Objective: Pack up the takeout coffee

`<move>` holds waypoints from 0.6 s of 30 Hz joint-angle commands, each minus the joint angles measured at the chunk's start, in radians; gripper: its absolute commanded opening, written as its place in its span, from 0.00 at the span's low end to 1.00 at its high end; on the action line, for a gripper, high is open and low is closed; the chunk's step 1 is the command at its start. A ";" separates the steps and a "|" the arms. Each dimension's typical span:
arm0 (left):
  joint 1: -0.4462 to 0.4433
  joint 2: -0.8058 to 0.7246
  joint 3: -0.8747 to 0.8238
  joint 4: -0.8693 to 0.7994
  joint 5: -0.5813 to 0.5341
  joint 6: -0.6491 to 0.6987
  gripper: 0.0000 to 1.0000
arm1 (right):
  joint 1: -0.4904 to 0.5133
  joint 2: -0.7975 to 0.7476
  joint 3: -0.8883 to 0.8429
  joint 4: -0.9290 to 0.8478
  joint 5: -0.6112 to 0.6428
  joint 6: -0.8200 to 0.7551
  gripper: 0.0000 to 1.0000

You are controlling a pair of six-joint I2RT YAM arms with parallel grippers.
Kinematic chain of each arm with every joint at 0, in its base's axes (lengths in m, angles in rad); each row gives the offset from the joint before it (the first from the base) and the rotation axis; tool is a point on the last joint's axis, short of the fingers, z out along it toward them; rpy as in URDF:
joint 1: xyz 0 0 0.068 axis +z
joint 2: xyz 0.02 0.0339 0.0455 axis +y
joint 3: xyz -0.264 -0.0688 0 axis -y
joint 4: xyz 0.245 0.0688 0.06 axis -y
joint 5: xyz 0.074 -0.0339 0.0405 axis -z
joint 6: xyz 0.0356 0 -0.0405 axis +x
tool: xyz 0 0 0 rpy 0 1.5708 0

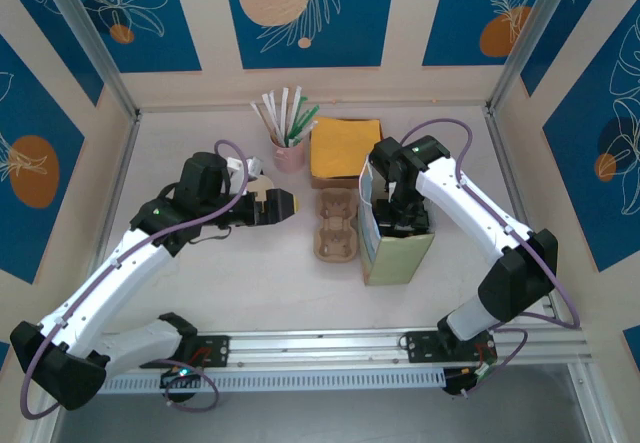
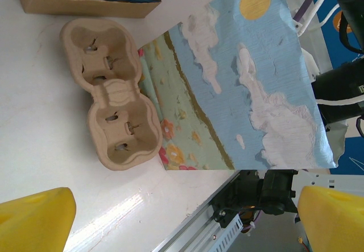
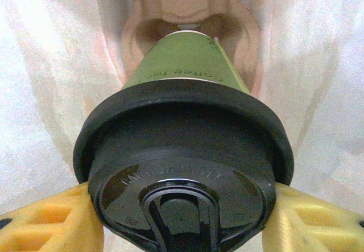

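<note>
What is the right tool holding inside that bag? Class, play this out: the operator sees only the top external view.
Observer: The right tool grips the takeout coffee, a green cup with a black lid.
Operator: What lies beneath it?
Observer: A moulded cardboard cup carrier, deeper in the paper bag.
Operator: And the left side?
Observer: The left tool stands wide open, empty, facing the bag's side printed with clouds and a sun.

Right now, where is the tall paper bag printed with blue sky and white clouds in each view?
Top external: the paper bag stands upright, right of centre.
Left wrist: its cloud-printed side, upper right.
Right wrist: its pale inner walls surround the olive-green paper cup with black lid.
Shared landmark, top and left wrist: brown moulded-pulp cup carrier just left of the bag.
</note>
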 commanded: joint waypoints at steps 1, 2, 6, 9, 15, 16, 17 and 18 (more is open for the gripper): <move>-0.009 -0.005 0.005 0.010 0.018 0.007 1.00 | -0.005 0.013 0.019 -0.006 -0.026 -0.014 0.57; -0.008 -0.004 0.004 0.011 0.017 0.007 1.00 | -0.005 0.014 0.020 -0.007 -0.024 -0.016 0.57; -0.008 -0.005 0.004 0.011 0.017 0.007 1.00 | -0.006 0.016 0.022 -0.008 -0.024 -0.019 0.57; -0.008 -0.005 0.004 0.009 0.016 0.009 1.00 | -0.007 0.016 0.018 -0.006 -0.023 -0.020 0.57; -0.008 -0.004 0.005 0.008 0.016 0.008 1.00 | -0.013 0.014 0.011 -0.004 -0.024 -0.023 0.57; -0.007 -0.004 0.004 0.008 0.016 0.009 1.00 | -0.014 0.014 0.012 -0.004 -0.022 -0.024 0.57; -0.007 -0.003 0.005 0.009 0.015 0.008 1.00 | -0.015 0.014 0.012 -0.004 -0.023 -0.023 0.57; -0.009 -0.003 0.004 0.009 0.015 0.009 1.00 | -0.015 0.014 0.011 -0.002 -0.023 -0.026 0.57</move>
